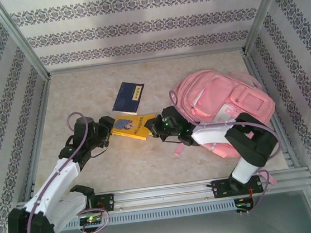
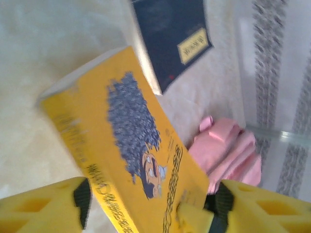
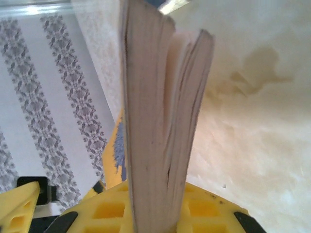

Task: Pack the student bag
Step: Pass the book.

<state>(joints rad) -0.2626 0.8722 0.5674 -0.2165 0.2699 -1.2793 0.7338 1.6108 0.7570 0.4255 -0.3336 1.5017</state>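
A yellow book [image 1: 133, 126] with a cartoon face on its cover hangs between my two grippers, left of the pink student bag [image 1: 227, 102]. My right gripper [image 1: 156, 129] is shut on its right end. In the right wrist view the book's page edge [image 3: 160, 121] stands clamped in the right gripper [image 3: 155, 213]. My left gripper [image 1: 107, 127] is at the book's left end. Through the left wrist camera the left gripper [image 2: 151, 204] is open, its pads standing wide on either side of the yellow book [image 2: 126, 145]. Part of the bag [image 2: 228, 150] lies beyond it.
A dark blue book [image 1: 128, 97] lies flat on the table behind the yellow one, and it is also in the left wrist view [image 2: 170, 39]. Patterned walls and metal frame rails [image 1: 31, 57] enclose the table on three sides.
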